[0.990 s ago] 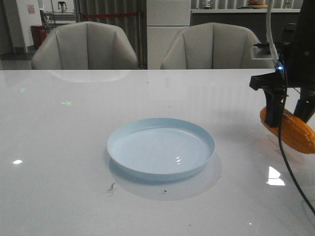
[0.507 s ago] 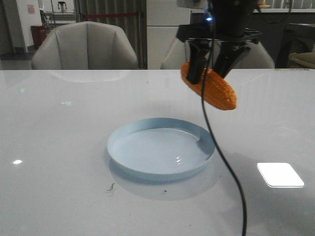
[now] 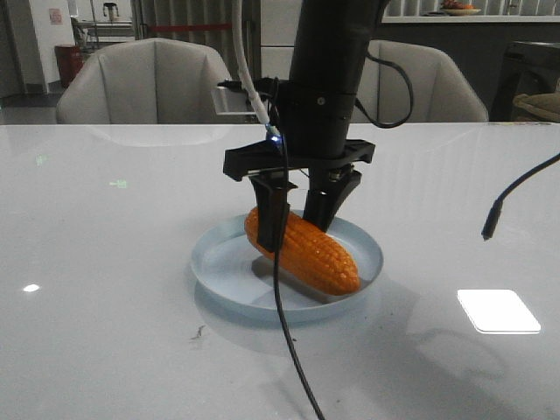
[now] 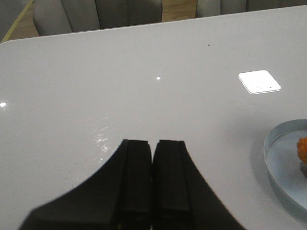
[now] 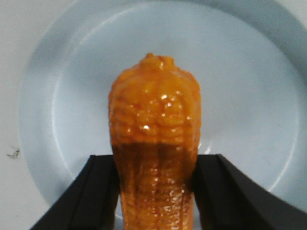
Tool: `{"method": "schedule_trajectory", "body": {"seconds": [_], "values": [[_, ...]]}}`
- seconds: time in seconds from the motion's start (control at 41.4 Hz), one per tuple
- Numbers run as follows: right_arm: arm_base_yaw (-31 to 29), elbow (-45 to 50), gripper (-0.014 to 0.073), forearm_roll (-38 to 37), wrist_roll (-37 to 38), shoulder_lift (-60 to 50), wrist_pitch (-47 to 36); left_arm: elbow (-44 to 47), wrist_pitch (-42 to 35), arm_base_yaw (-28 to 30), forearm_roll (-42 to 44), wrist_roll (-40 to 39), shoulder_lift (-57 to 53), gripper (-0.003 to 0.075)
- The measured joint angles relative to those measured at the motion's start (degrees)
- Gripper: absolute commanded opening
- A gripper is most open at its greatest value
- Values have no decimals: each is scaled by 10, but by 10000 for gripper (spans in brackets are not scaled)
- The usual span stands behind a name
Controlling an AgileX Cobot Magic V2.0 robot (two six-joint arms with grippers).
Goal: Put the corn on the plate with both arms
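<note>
The orange corn (image 3: 308, 255) lies tilted inside the pale blue plate (image 3: 206, 265) at the table's middle, its lower end near the plate's front right rim. My right gripper (image 3: 296, 234) reaches down from above and is shut on the corn's rear half. The right wrist view shows both black fingers (image 5: 100, 191) pressed against the sides of the corn (image 5: 154, 124) over the plate (image 5: 240, 96). My left gripper (image 4: 153, 143) is shut with nothing in it, above bare table. The plate's rim (image 4: 274, 158) and a bit of corn (image 4: 303, 146) show at the edge of its view.
Two grey chairs (image 3: 149, 83) stand behind the table's far edge. A black cable (image 3: 289, 350) hangs from the right arm down across the plate's front. Another cable end (image 3: 493, 226) dangles at the right. A small dark speck (image 3: 198, 332) lies left of the plate's front.
My right gripper carried the corn from the table's right edge, up and leftwards, then lowered it into the plate. The plate has not moved.
</note>
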Motion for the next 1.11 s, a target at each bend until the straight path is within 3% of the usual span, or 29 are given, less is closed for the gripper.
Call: {"method": "schedule_trajectory", "body": {"seconds": [0.145, 0.29, 0.531, 0.821, 1.111], "values": [[0, 0, 502, -1, 0, 2, 1, 0, 1, 0, 0, 0, 0, 89], [0, 0, 583, -2, 0, 2, 0, 0, 1, 0, 0, 0, 0, 89], [0, -22, 581, -2, 0, 2, 15, 0, 1, 0, 0, 0, 0, 89], [-10, -123, 581, -21, 2, -40, 43, 0, 1, 0, 0, 0, 0, 89], [-126, -135, 581, -25, 9, -194, 66, 0, -11, 0, 0, 0, 0, 89]]}}
